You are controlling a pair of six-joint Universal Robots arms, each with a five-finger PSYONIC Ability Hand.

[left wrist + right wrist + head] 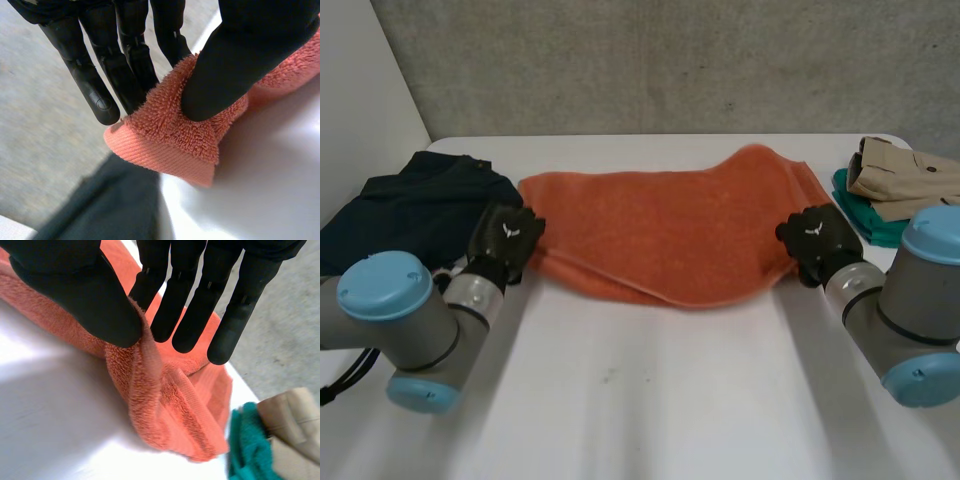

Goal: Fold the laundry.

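Observation:
An orange towel point(670, 230) lies folded across the middle of the white table point(650, 400). My left hand point(507, 238) is at its left end, where the thumb point(235, 60) presses a corner of the orange towel point(170, 135) against the straight fingers point(95, 85). At the towel's right end my right hand point(815, 238) pinches the edge of the orange towel point(150, 385) between its thumb point(95, 300) and straight fingers point(195, 315). Both ends are lifted slightly off the table.
A dark navy garment point(410, 205) lies at the left beside my left hand. At the right edge a beige garment point(905, 175) rests on a folded green cloth point(865, 215). A grey wall stands behind the table.

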